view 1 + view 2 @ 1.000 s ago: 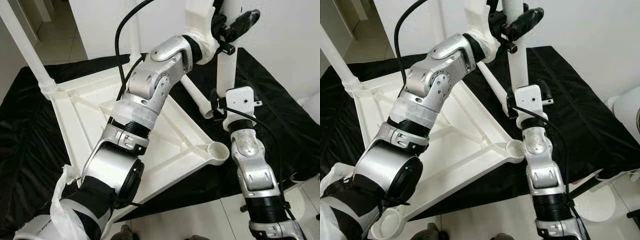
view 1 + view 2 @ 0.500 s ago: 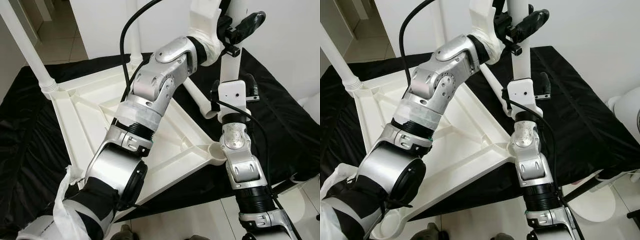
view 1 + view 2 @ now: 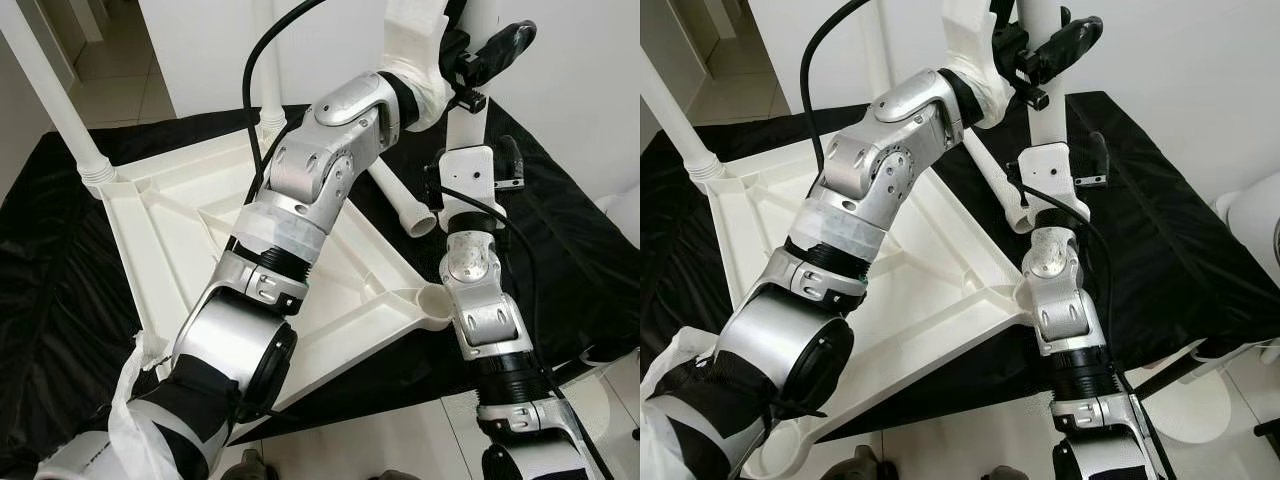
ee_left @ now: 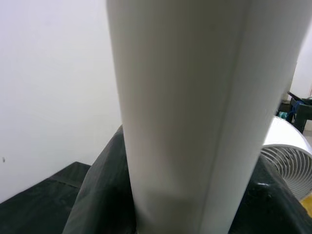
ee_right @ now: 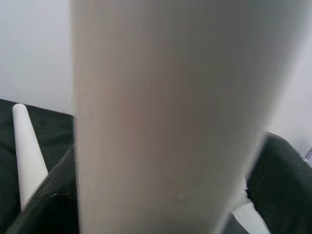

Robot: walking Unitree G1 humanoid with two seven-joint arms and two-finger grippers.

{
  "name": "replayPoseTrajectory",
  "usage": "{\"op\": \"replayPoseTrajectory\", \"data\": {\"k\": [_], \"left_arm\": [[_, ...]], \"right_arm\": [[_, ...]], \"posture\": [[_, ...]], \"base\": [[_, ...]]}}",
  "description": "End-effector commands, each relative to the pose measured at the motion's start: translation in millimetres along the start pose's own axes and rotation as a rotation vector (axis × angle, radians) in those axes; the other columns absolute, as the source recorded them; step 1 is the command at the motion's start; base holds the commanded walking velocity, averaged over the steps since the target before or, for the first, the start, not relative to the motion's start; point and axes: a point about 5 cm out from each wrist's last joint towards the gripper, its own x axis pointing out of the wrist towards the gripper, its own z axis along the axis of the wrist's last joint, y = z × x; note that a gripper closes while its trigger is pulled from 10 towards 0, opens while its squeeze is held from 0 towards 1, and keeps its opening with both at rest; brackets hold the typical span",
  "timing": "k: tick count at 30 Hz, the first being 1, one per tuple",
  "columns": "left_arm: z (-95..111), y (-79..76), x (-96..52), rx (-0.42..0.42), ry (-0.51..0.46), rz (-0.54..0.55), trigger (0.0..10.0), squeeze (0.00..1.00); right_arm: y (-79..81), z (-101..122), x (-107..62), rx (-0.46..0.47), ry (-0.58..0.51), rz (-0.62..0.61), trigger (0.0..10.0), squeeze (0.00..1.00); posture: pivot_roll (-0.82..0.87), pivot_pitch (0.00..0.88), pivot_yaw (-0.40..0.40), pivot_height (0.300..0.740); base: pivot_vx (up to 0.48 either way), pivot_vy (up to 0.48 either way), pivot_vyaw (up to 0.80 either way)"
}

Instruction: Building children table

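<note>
Black cloth (image 3: 60,290), right claw (image 3: 478,165) higher on table leg (image 3: 468,125)

a home room: tiled floor (image 3: 110,80), white fan (image 4: 287,146).

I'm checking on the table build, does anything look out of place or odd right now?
One thing: a loose white leg lies flat on the black cloth beside the upturned tabletop, not fitted. The corner socket nearest the right arm is empty. The left gripper holds another leg upright. Nothing looks broken.
</note>
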Motion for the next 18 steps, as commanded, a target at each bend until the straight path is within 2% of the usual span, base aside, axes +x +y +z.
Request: {"op": "replayPoseTrajectory", "data": {"k": [1, 2, 3, 17, 18], "left_arm": [[8.0, -4.6, 2.6, 0.017, -0.014, -0.025, 10.0, 0.0], [8.6, -4.4, 2.7, 0.017, -0.014, -0.025, 10.0, 0.0], [8.8, -4.3, 2.7, 0.017, -0.014, -0.025, 10.0, 0.0], [10.0, -4.4, 4.3, 0.024, -0.009, -0.021, 10.0, 0.0], [10.1, -4.0, 4.2, 0.025, -0.011, -0.019, 10.0, 0.0]], "right_arm": [[1.3, -0.3, 1.9, 0.003, 0.004, -0.01, 3.6, 0.0], [1.6, -0.4, 2.6, 0.005, 0.004, -0.01, 3.4, 0.0], [1.8, -0.5, 3.1, 0.003, 0.001, -0.011, 0.0, 0.0], [4.0, 0.1, 4.7, -0.003, -0.018, 0.007, 0.0, 0.0], [4.4, -0.7, 4.0, 0.005, -0.013, 0.006, 2.9, 0.0]], "posture": [[-0.02, 0.0, 0.042, 0.74], [-0.02, 0.0, 0.041, 0.74], [-0.02, 0.0, 0.041, 0.74], [-0.01, 0.0, 0.042, 0.74], [-0.01, 0.0, 0.04, 0.74]], "base": [[0.0, 0.0, 0.0], [0.0, 0.0, 0.0], [0.0, 0.0, 0.0], [0.0, 0.0, 0.0], [0.0, 0.0, 0.0]]}}
